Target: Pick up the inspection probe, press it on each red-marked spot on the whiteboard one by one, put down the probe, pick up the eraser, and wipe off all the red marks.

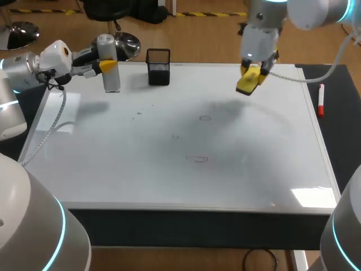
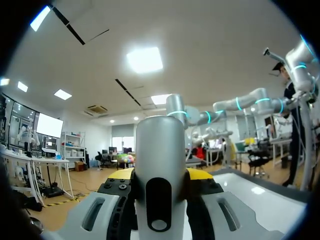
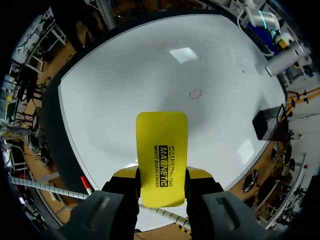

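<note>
My left gripper point(image 1: 107, 65) is closed on the grey inspection probe point(image 1: 112, 82), a yellow tip against either side, holding it upright at the whiteboard's point(image 1: 113, 164) ten o'clock corner, near the black mesh cup point(image 1: 158, 68). My right gripper point(image 1: 252, 75) is clamped on the yellow eraser point(image 1: 246, 86) above the board's one o'clock edge. A faint red circle point(image 1: 205, 118) lies at seven o'clock from the eraser.

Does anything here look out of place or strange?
Nothing is spilled or damaged. Only oddity: the left tool holds the probe upright while the right tool holds the eraser above the whiteboard.
</note>
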Available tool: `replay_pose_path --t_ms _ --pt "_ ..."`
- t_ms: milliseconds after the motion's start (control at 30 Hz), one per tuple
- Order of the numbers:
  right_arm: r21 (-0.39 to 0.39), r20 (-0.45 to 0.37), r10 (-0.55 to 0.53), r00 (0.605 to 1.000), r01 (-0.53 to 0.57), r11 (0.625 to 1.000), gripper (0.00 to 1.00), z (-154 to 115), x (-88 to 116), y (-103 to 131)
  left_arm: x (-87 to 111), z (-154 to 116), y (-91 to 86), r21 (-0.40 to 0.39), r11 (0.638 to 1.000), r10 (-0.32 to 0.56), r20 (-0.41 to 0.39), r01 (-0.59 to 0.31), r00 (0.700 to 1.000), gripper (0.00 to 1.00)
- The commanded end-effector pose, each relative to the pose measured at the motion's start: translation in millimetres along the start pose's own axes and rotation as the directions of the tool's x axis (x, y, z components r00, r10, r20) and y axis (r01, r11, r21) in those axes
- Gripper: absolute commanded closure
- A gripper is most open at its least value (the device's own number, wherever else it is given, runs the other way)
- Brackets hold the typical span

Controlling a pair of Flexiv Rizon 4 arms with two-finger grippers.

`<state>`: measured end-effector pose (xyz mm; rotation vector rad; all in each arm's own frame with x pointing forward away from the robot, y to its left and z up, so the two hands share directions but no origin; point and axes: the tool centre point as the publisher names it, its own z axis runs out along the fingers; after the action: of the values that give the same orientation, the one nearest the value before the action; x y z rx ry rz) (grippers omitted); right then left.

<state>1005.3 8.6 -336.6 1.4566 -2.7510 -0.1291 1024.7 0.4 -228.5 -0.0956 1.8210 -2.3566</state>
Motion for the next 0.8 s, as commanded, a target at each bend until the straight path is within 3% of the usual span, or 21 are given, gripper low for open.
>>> replay_pose_path --t_ms 33,200,367,800 --pt "0.025 -0.019 -0.050 0.999 0.051 0.998 1.00 9 -17 34 2.2 1 -1.9 -0.002 1.000 0.003 0.007 -0.003 1.000 1.00" --pt "0.030 -0.078 -0.129 0.988 0.132 0.991 1.00 25 -36 74 2.2 1 -1.9 -0.002 1.000 0.003 0.007 -0.003 1.000 1.00" --pt "-0.006 -0.061 -0.181 0.981 0.181 0.983 1.00 36 -51 103 2.2 1 -1.9 -0.002 1.000 0.003 0.007 -0.003 1.000 1.00" --pt "0.022 -0.117 -0.252 0.961 0.257 0.966 1.00 66 -88 142 2.2 1 -1.9 -0.002 1.000 0.003 0.007 -0.003 1.000 1.00"
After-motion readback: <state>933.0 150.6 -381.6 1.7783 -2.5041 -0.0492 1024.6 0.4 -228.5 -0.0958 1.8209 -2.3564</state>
